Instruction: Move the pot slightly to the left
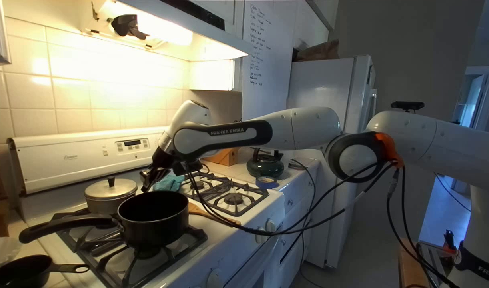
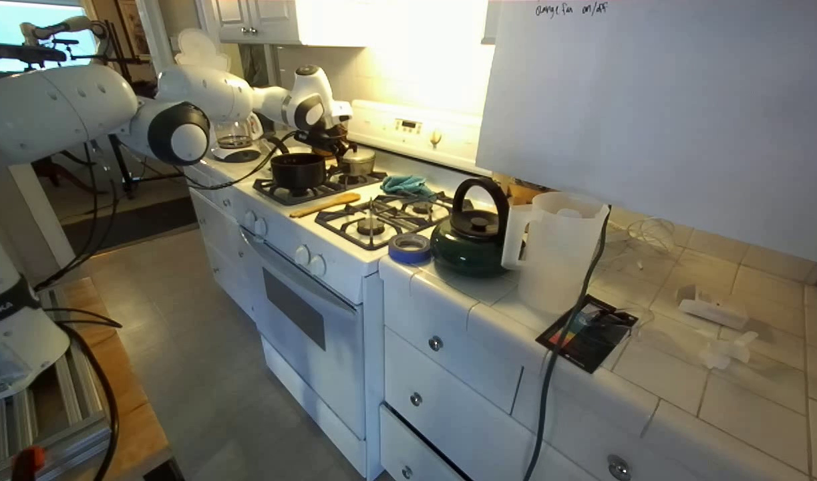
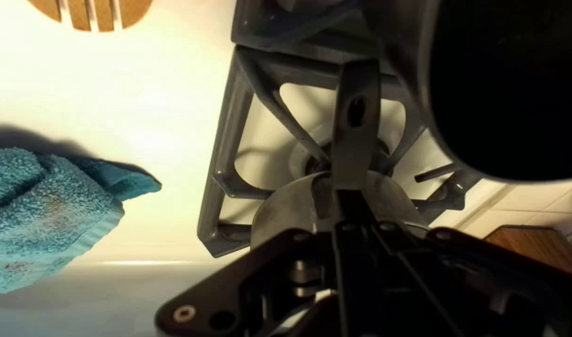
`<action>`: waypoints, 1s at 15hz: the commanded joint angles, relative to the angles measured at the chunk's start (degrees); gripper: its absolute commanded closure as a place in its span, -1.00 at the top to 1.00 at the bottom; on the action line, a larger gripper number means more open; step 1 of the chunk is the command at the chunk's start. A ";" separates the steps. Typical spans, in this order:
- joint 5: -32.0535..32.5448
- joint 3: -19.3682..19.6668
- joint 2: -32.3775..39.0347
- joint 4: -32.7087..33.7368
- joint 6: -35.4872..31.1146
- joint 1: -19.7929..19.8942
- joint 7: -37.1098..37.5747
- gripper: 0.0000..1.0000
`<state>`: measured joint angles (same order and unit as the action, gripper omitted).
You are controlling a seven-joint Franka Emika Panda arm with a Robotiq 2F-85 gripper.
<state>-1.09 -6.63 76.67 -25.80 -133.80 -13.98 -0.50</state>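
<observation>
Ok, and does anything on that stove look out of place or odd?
Yes: the teal cloth lies crumpled on the stovetop near the burner grates, with brownish and reddish marks. It seems odd there, since it might scorch. A wooden utensil also lies loose between the grates.

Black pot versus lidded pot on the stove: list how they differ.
The black pot has dark walls; the lidded pot is pale metal.
The black pot stands open; the lidded pot has its lid on, topped by a dark knob.
The black pot sits nearer the stove's front, the lidded pot nearer its back.
Both are round.
</observation>
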 commanded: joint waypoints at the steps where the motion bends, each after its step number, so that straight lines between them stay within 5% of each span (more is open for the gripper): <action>1: -2.26 -2.24 -1.38 -0.49 -0.30 1.34 -3.61 -0.48; 8: -10.14 -11.75 1.31 1.11 2.01 6.60 -19.42 -0.48; 15: -11.06 -11.31 2.25 1.18 8.66 7.63 -18.17 -0.48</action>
<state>-10.76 -18.01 78.26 -26.09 -127.18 -6.21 -18.79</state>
